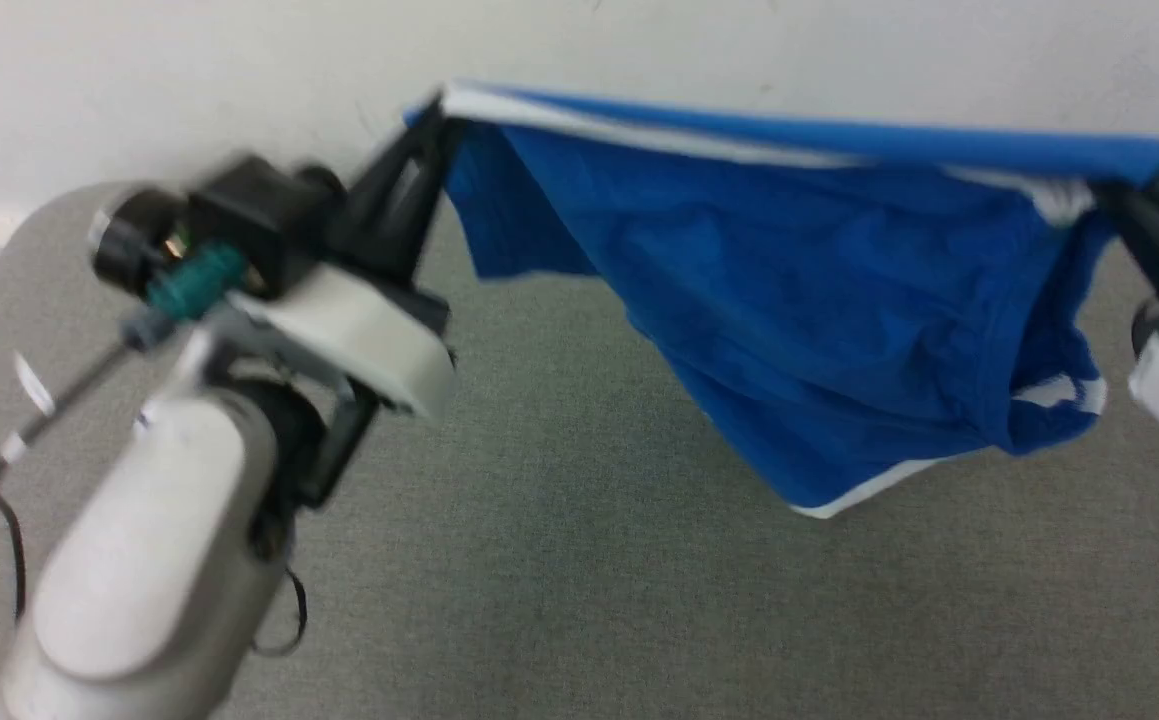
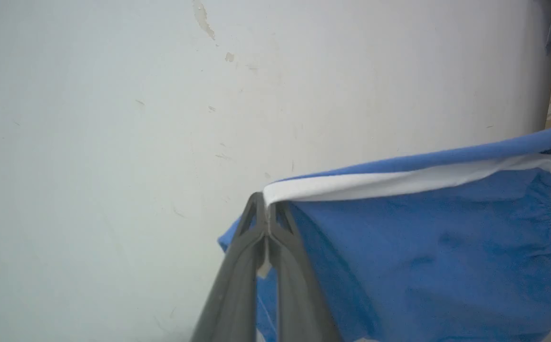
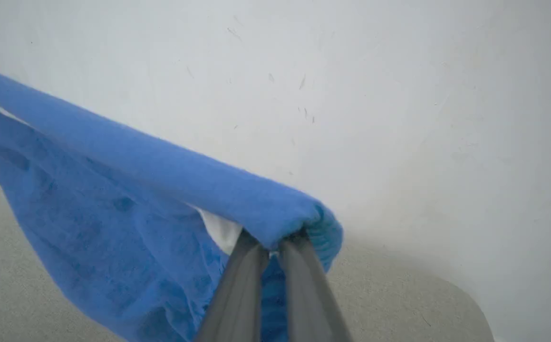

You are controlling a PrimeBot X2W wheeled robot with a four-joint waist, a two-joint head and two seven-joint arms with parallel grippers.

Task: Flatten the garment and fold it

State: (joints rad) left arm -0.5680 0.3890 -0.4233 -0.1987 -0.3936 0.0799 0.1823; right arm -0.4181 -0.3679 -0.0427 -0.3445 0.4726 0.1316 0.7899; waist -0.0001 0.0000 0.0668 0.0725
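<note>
The blue garment point(image 1: 789, 330) hangs in the air above the grey worktop point(image 1: 539, 600), its top edge stretched between the left gripper point(image 1: 436, 120) and the right gripper point(image 1: 1107, 195), each pinched tight on one end of the fabric.

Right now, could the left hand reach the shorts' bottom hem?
Probably not as things stand: the left hand is shut on one top corner of the shorts and the right hand on the other. The hem hangs free, but reaching it means letting go.
</note>
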